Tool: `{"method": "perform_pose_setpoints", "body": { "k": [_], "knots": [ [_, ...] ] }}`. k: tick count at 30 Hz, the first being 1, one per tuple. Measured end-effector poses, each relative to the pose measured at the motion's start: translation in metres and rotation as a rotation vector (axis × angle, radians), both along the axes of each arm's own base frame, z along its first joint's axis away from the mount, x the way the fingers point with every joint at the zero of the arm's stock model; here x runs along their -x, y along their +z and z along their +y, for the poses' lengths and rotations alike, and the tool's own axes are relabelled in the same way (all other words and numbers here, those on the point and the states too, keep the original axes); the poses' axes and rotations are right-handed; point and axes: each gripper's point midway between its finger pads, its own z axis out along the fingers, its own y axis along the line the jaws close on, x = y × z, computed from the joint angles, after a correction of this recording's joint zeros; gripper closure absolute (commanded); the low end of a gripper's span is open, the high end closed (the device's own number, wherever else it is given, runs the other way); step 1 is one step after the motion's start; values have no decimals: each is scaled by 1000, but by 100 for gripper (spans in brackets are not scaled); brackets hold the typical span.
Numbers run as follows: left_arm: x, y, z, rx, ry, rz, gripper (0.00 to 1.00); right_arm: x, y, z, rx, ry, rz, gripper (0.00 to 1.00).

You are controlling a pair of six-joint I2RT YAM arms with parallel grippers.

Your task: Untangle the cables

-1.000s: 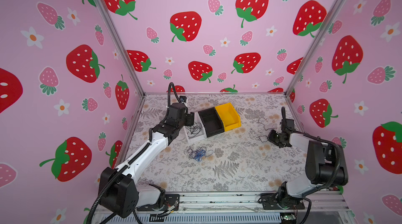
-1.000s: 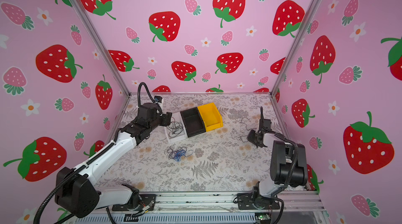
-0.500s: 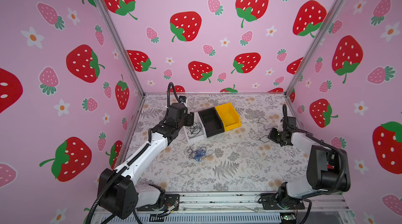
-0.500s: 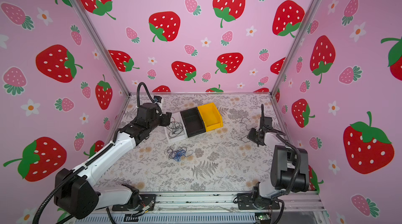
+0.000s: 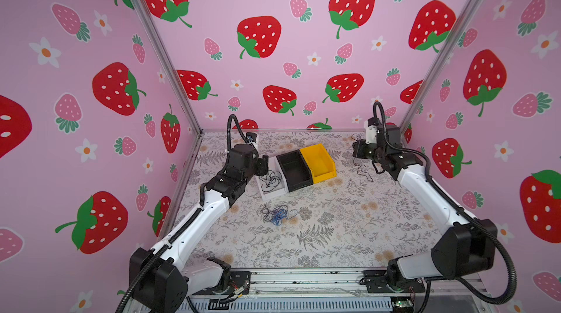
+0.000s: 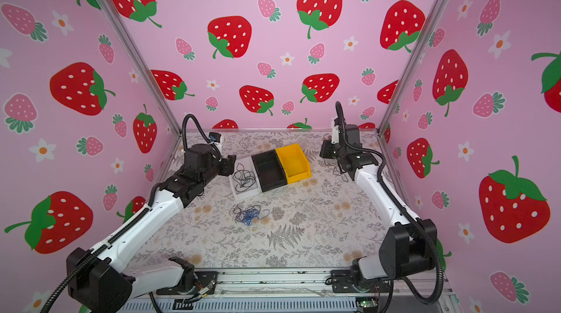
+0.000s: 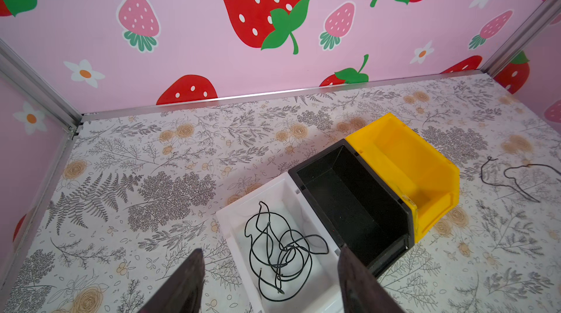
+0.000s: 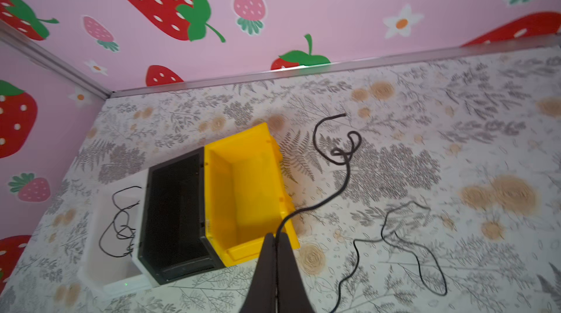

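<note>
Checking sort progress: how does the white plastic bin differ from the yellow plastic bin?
The white plastic bin holds a loosely coiled thin black cable; the yellow plastic bin is empty. The white bin sits at one end of the row, the yellow bin at the other, a black plastic bin between. Both are open-topped.

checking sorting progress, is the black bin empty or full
Empty: the black bin shows only bare floor; the black cable lies in the white bin beside it.
</note>
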Motion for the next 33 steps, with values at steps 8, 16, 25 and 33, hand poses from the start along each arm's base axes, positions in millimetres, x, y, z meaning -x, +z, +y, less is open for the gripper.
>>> {"method": "perform_pose_setpoints", "body": {
  "k": [8,16,25,33],
  "knots": [
    [12,9,-8,20,-80,-47,29,7,111,88,-21,203,-260,100],
    [43,1,-55,80,-389,-148,19,31,184,158,-46,370,-442,100],
    [51,-10,-122,73,-622,-218,17,60,203,224,-71,524,-491,100],
    [2,-26,-118,45,-456,-281,16,85,213,242,-102,592,-511,100]
  ]
}}
